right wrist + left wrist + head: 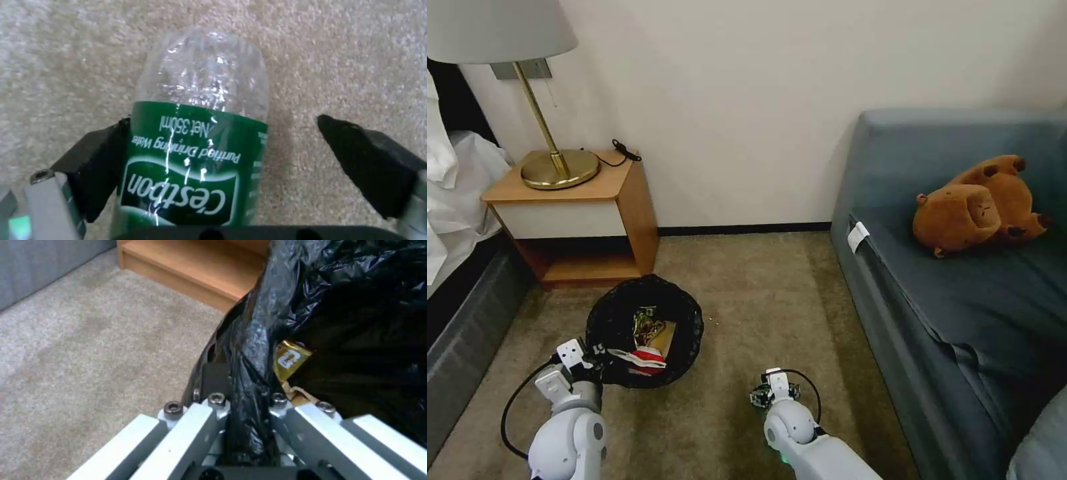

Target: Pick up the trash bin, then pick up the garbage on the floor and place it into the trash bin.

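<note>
The trash bin (pixel 606 319), lined with a crinkly black bag, stands on the carpet in front of the nightstand. My left gripper (pixel 594 355) is shut on its near rim (pixel 249 340), with the bag pinched between the jaws. Inside the bin lie a red-and-white carton (pixel 644 358), a tan paper bag (pixel 664 337) and a gold wrapper (pixel 291 360). Low over the carpet, my right gripper (pixel 766 393) is open around a clear bottle with a green label (pixel 195 150) lying on the floor. One finger (pixel 100 160) touches the label. The other finger (pixel 369 163) stands apart from it.
A wooden nightstand (pixel 620 200) with a brass lamp (pixel 557 167) stands behind the bin. A bed (pixel 460 267) runs along the left. A blue sofa (pixel 947 300) with a brown plush toy (pixel 980 203) is on the right. Open carpet (pixel 760 293) lies between them.
</note>
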You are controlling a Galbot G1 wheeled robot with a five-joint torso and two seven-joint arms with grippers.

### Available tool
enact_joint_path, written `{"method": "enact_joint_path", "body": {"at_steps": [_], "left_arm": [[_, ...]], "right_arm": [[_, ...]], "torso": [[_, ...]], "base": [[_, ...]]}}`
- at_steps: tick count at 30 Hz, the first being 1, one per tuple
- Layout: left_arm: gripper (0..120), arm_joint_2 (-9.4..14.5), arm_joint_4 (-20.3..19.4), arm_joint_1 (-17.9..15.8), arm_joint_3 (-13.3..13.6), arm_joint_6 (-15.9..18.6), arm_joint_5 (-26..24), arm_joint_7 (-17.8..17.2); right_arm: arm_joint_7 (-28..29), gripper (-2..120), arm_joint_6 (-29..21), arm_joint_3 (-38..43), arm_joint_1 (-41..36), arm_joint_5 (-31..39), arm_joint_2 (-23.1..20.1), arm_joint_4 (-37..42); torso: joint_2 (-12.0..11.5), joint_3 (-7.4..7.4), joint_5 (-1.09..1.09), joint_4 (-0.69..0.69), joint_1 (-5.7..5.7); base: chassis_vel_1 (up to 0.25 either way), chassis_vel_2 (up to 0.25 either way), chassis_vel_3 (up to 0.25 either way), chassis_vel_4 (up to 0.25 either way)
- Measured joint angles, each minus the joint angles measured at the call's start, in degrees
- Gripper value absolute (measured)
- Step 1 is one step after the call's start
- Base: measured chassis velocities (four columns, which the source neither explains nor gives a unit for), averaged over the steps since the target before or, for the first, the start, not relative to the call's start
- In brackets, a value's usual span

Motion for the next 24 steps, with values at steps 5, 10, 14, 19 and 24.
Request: {"method": "enact_joint_path", "body": {"at_steps": [5, 10, 14, 19, 24], "left_arm": [[1, 0.00, -0.02, -0.14, 0.18, 0.00, 0.24, -0.08], [1, 0.00, -0.02, -0.23, 0.23, 0.02, 0.32, -0.13], [1, 0.00, 0.05, -0.44, -0.05, 0.17, 0.26, -0.17], [1, 0.00, 0.14, -0.66, -0.20, 0.27, 0.09, -0.20], [1, 0.00, 0.19, -0.67, -0.15, 0.30, 0.08, -0.22]], "right_arm": [[-1.08, 83, 1.48, 0.46, -0.15, -0.42, -0.05, -0.09], [-1.35, 65, 2.30, 0.45, -0.16, -0.96, 0.31, -0.87], [-1.49, 50, 2.87, 0.34, -0.08, -1.57, 0.47, -1.46], [-1.67, 36, 3.38, 0.30, 0.00, -2.03, 0.49, -1.72], [-1.92, 26, 3.96, 0.29, -0.15, -2.60, 0.39, -1.78]], "torso": [[0.00, 0.00, 0.00, 0.00, 0.00], [0.00, 0.00, 0.00, 0.00, 0.00], [0.00, 0.00, 0.00, 0.00, 0.00], [0.00, 0.00, 0.00, 0.00, 0.00], [0.00, 0.00, 0.00, 0.00, 0.00]], "base": [[0.000, 0.000, 0.000, 0.000], [0.000, 0.000, 0.000, 0.000], [0.000, 0.000, 0.000, 0.000], [0.000, 0.000, 0.000, 0.000], [0.000, 0.000, 0.000, 0.000]]}}
